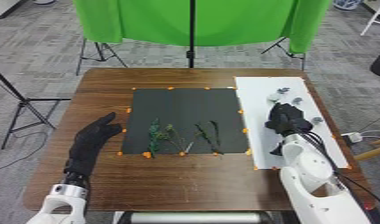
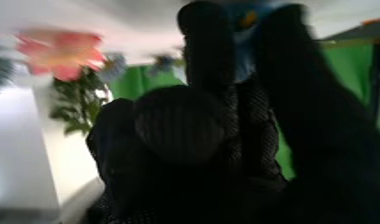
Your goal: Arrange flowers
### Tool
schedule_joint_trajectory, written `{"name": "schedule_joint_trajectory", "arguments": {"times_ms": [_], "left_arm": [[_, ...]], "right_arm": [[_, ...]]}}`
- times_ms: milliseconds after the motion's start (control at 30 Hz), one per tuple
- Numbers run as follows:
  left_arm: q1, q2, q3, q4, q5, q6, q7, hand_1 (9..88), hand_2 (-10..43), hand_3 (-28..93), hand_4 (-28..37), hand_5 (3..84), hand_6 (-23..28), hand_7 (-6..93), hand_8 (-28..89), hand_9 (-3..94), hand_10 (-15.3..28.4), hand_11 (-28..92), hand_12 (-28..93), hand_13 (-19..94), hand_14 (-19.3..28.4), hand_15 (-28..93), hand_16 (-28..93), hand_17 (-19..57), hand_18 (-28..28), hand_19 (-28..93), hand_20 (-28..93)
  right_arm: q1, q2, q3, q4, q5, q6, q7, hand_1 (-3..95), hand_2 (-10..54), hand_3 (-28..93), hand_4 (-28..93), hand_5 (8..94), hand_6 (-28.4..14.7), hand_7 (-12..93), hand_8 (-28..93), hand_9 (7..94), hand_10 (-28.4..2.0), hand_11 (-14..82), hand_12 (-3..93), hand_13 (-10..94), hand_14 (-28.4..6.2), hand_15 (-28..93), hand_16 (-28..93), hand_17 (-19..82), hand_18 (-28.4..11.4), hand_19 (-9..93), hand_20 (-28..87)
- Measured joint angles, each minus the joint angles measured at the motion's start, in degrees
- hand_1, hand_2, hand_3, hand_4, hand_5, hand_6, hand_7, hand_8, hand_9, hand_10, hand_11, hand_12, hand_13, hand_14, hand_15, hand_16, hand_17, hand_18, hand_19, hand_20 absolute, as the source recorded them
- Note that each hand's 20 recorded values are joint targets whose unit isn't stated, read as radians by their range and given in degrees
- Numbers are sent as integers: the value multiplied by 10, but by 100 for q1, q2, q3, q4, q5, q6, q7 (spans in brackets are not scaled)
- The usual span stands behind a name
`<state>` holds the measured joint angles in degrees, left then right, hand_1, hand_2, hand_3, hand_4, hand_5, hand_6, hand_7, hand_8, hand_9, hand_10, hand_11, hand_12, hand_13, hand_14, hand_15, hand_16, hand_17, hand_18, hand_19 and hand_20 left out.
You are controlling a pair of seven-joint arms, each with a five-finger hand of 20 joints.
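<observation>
One pink flower [image 2: 62, 52], one dark mat [image 1: 176, 106], one white sheet [image 1: 256, 95].

Stems [image 1: 154, 136] on mat [image 1: 182, 107], near edge; flowers [image 1: 297, 100] on sheet [image 1: 256, 97], right of mat.

Table [image 1: 195, 182]: brown wood, visible grain, smooth, faint sheen.
Dark sheet [image 1: 186, 107]: matt, even surface.
White sheet [image 1: 257, 100]: smooth, paper-like.
Backdrop [image 1: 142, 22]: green cloth, soft folds.
Right hand [image 1: 287, 120]: black fabric glove, matt; ribbed and mesh patches in wrist view.
Left hand [image 1: 96, 135]: black fabric, matt.
Right arm [image 1: 304, 165]: smooth white shell.
Pink flower [image 2: 58, 52]: cloth-like petals.
Floor [image 1: 35, 45]: grey carpet look, matt.
</observation>
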<state>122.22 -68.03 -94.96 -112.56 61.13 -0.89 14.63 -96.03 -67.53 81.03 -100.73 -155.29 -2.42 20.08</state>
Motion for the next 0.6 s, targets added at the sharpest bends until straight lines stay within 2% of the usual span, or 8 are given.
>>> {"name": "schedule_joint_trajectory", "arguments": {"times_ms": [67, 133, 233, 300, 333, 367, 467, 600], "left_arm": [[0, 0, 0, 4, -10, 30, 23, 222, -50, 682, -192, 468, 25, 100, -37, 480, 134, 188, 181, 389, 164, 177, 89, 61, 142, 70, 262], [5, 0, 5, 5, -49, 151, 90, 223, -49, 683, -193, 470, 25, 103, -37, 482, 135, 190, 180, 392, 164, 181, 87, 67, 140, 74, 265], [26, 9, 14, 5, -216, 583, 304, 224, -48, 684, -194, 470, 25, 106, -39, 482, 135, 195, 179, 392, 162, 183, 82, 70, 139, 76, 267], [50, 17, 1, 4, -395, 905, 455, 225, -47, 683, -197, 466, 26, 106, -40, 479, 134, 196, 178, 390, 162, 182, 79, 72, 138, 75, 266], [64, 18, -21, 3, -473, 1011, 497, 225, -46, 682, -199, 465, 25, 106, -40, 477, 134, 197, 177, 389, 162, 181, 78, 73, 138, 74, 267], [77, 18, -51, 2, -536, 1075, 521, 224, -45, 682, -201, 464, 26, 107, -40, 476, 133, 197, 176, 388, 161, 180, 77, 74, 137, 73, 267], [112, 18, -131, 3, -641, 1148, 580, 211, -34, 684, -213, 463, 25, 106, -41, 472, 132, 195, 173, 387, 160, 177, 74, 75, 136, 71, 269], [148, 17, -170, 3, -840, 1278, 691, 201, -25, 687, -230, 460, 25, 105, -43, 470, 132, 193, 171, 385, 159, 177, 75, 75, 135, 70, 270]], "right_arm": [[-23, 30, -51, 40, -36, 211, -33, 678, -95, 444, -113, 840, -3, 172, 104, 936, -82, 110, 345, 937, -4, 588, 307, 665, -100, 932, 566], [-25, 57, -65, 40, -31, 220, -49, 682, -95, 442, -109, 841, -5, 172, 105, 936, -82, 107, 349, 937, -2, 589, 305, 667, -99, 932, 566], [6, 128, -114, 24, 52, 213, -49, 681, -95, 442, -105, 842, -5, 171, 105, 937, -82, 106, 351, 937, -1, 590, 304, 671, -95, 932, 564], [90, 232, -235, -19, 227, 255, -44, 680, -95, 444, -103, 842, -6, 172, 105, 937, -82, 105, 354, 937, 2, 595, 304, 674, -94, 932, 567], [163, 307, -340, -48, 356, 300, -43, 679, -95, 445, -102, 842, -5, 172, 105, 937, -82, 105, 354, 937, 2, 597, 304, 674, -94, 932, 568], [264, 398, -480, -84, 511, 353, -45, 678, -95, 447, -101, 842, -4, 172, 105, 937, -83, 106, 355, 937, 3, 599, 304, 674, -93, 932, 570], [775, 663, -1066, -186, 1027, 413, -128, 672, -95, 451, -103, 841, -1, 174, 103, 937, -83, 103, 356, 937, 4, 606, 304, 677, -91, 932, 581], [1837, 656, -1957, -60, 1503, 152, -695, 665, -95, 458, -107, 838, 3, 178, 102, 936, -81, 100, 356, 937, 5, 610, 303, 677, -90, 932, 591]]}}
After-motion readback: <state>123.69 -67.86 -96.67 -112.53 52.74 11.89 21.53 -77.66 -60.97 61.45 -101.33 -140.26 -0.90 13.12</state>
